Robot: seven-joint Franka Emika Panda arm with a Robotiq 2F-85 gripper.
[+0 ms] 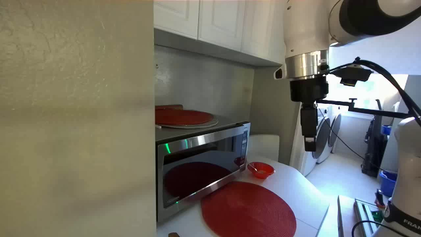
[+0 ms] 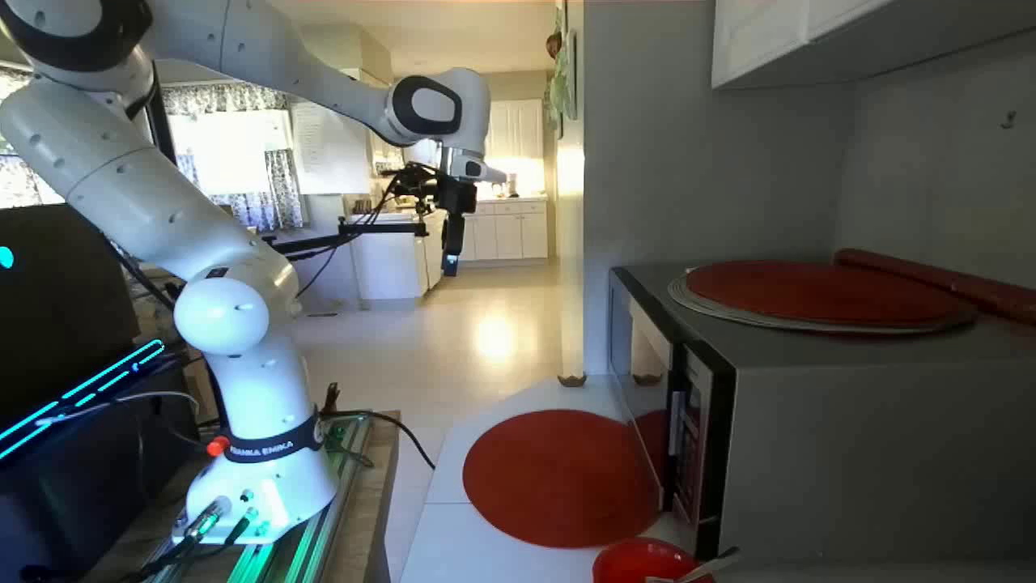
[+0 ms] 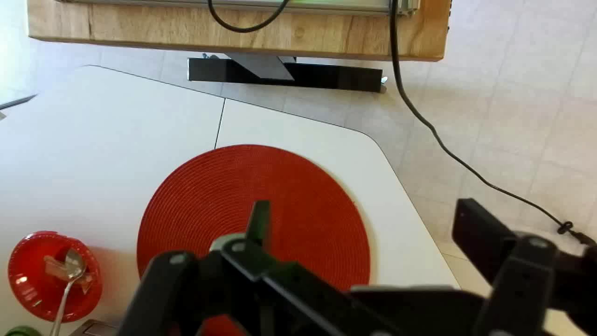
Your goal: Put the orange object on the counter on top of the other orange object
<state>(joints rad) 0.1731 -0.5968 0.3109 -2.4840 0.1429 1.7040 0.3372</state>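
The orange object, a flat round red-orange mat, lies on the white counter in front of the oven. It also shows in an exterior view and in the wrist view. The other orange object, a matching mat, lies on a pale round mat or stack on top of the oven; it also shows in an exterior view. My gripper is open and empty, its fingers wide apart. In both exterior views the gripper points down, well above the counter.
The oven stands on the counter against the wall. A red bowl with a spoon sits beside the mat. A rolled red item lies behind the upper mat. Cabinets hang above the oven. The wooden robot stand is across a gap.
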